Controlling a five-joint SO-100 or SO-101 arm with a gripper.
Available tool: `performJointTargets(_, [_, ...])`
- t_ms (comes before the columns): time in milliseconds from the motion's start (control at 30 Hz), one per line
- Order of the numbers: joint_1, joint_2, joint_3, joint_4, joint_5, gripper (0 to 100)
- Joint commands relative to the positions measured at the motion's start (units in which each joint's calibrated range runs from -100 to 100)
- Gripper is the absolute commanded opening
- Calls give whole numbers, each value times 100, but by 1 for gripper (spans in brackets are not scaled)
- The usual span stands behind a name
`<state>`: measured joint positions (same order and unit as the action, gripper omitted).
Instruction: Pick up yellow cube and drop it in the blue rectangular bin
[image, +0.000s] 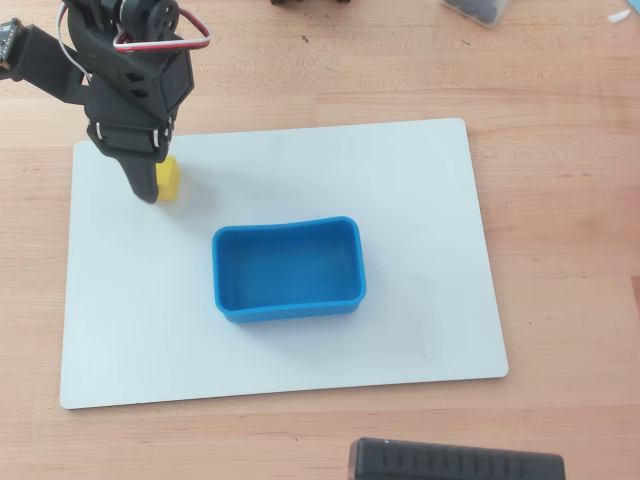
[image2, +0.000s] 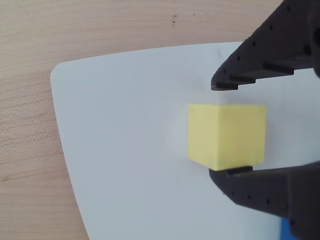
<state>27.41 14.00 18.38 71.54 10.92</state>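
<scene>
Gripper (image2: 218, 129) straddles the cube (image2: 226, 135) on the white board (image2: 125, 150), jaws open, lower finger touching it.

Hobby workbench: wooden tabletop (image: 560, 200), white board (image: 420, 200).

We look straight down on the whole white board (image: 300, 330); our wrist view sits close over its corner (image2: 125, 150).
</scene>
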Motion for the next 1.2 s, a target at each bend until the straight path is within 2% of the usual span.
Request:
performJointTargets(0, [72, -20, -65, -102, 24, 7])
performJointTargets(267, [-23, -345, -538, 253, -117, 6])
performJointTargets(800, [-1421, -1711, -1328, 1120, -733, 6])
performJointTargets(967, [-1609, -1701, -2028, 1483, -801, 5])
performJointTargets(1167, [-1901, -1413, -2401, 1450, -869, 5])
